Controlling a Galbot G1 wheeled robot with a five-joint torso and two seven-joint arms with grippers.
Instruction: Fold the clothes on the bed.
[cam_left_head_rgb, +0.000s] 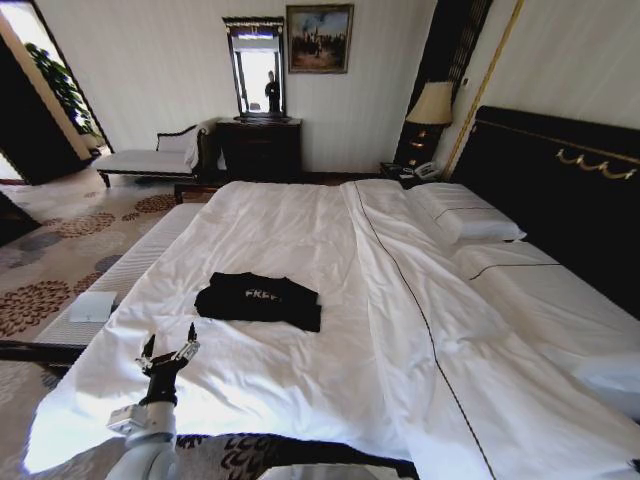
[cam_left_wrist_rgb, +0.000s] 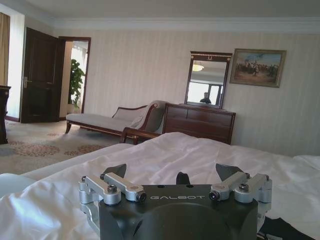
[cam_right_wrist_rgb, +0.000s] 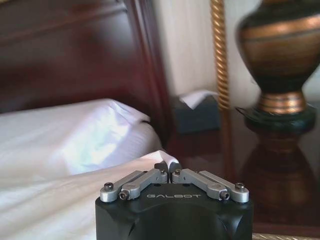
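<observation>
One shirt: a black T-shirt (cam_left_head_rgb: 258, 300) with white chest lettering lies on the white duvet, left of centre in the head view; it already looks bunched into a compact rectangle, sleeves not clearly visible.
Bed: the bed (cam_left_head_rgb: 330, 400) fills most of the head frame, headboard at right, two pillows in the upper right that I can count.
Left tool: the left tool (cam_left_head_rgb: 168, 350) hovers over the duvet in the lower left of the head frame, near the shirt but apart from it, fingers spread wide and empty. In the left wrist view the left tool (cam_left_wrist_rgb: 176, 175) is just as wide, and a dark scrap of shirt (cam_left_wrist_rgb: 280, 231) shows at the lower right corner.
Right tool: the right tool (cam_right_wrist_rgb: 169, 167) sits in the lower middle of its wrist view, fingertips pinched shut on an edge of the white bedding, by the bed's corner beside a dark nightstand (cam_right_wrist_rgb: 260, 165); it is pulling the bedding.
Step in hand: most likely pulling the bedding straight with the right tool while the left waits open.
Grasping the shirt well: aim at a single hem or corner, come down low enough to pinch shirt fabric alone and not the duvet, and lift gently so the layers do not drag.
Count: one shirt, one bed, two tools, one lamp (cam_right_wrist_rgb: 282, 55) and one tissue box (cam_right_wrist_rgb: 196, 114) on the nightstand.
</observation>
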